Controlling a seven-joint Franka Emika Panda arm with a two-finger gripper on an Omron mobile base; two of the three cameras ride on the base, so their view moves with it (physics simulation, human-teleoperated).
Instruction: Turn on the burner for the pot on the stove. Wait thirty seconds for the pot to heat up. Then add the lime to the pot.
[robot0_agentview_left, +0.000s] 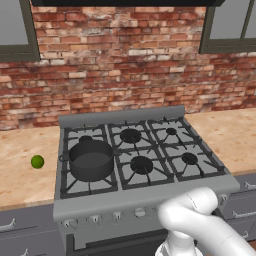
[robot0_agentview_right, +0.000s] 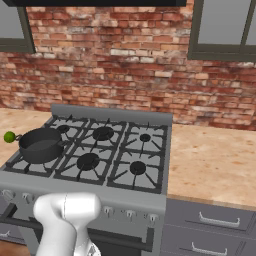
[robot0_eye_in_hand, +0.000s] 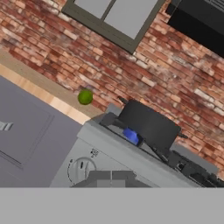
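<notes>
Left of centre in the left base view, the pot sits on the stove's front-left grate; the lime lies on the counter beside it. Gripper, low in the hand view, is pressed together near a knob, blue flame under the pot.

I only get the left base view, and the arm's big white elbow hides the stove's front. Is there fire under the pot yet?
Observer: Yes. The hand view shows a small blue flame under the pot.
Operator: And where is the hand itself?
Observer: Its jaws are shut, close in front of a front knob on the pot's side of the stove. I cannot tell whether they touch it.
</notes>
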